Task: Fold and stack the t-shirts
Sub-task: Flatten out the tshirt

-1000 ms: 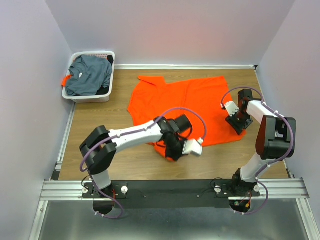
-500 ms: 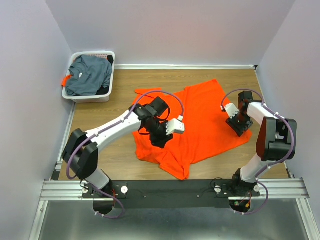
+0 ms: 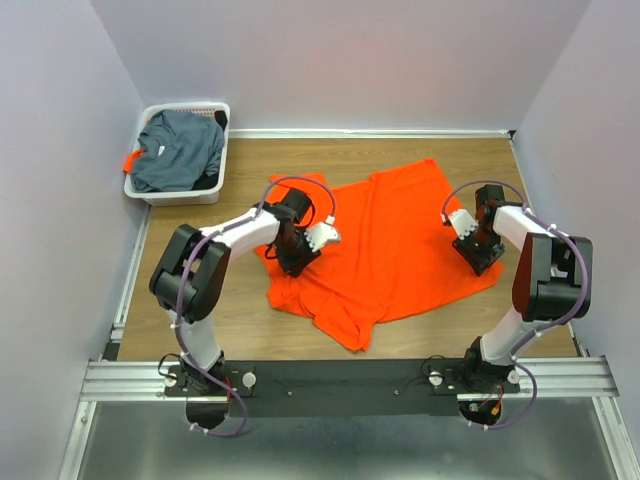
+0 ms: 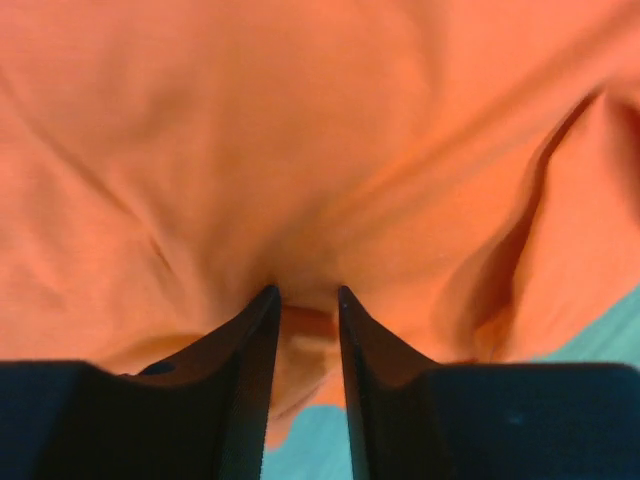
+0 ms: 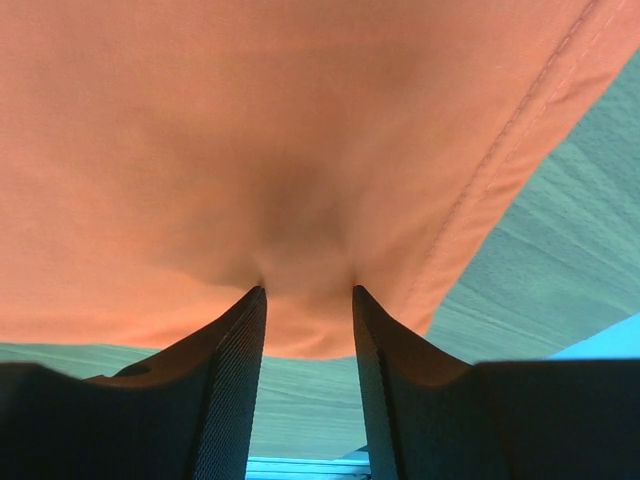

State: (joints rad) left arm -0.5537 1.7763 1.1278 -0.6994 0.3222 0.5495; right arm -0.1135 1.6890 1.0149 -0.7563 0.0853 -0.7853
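Looking down from the top camera, the orange t-shirt (image 3: 400, 235) is lying out on the wooden table (image 3: 240, 320), roughly mid-table and a bit to the right. It's not squared up with anything. Its longest spread runs left to right, but tilted, so the right end sits farther than the left. One fairly straight edge runs from a far corner down to the near-right corner. The left half is rumpled, and a bunched flap pokes toward the near edge. Honestly can't tell which way the collar points; it's too crumpled on that side.

The left gripper (image 3: 297, 255) is down on the rumpled left part of the shirt. From the left wrist camera, its fingers (image 4: 250, 350) are partly open over the orange cloth with nothing pinched between them.

The right gripper (image 3: 478, 252) is at the shirt's right edge. Its wrist camera shows the jaws partly open over the cloth just inside the stitched hem, with bare table past it.

The dark grey-blue t-shirt (image 3: 180, 150) is heaped in the white basket (image 3: 180, 197) at the far left, well apart from the orange one.
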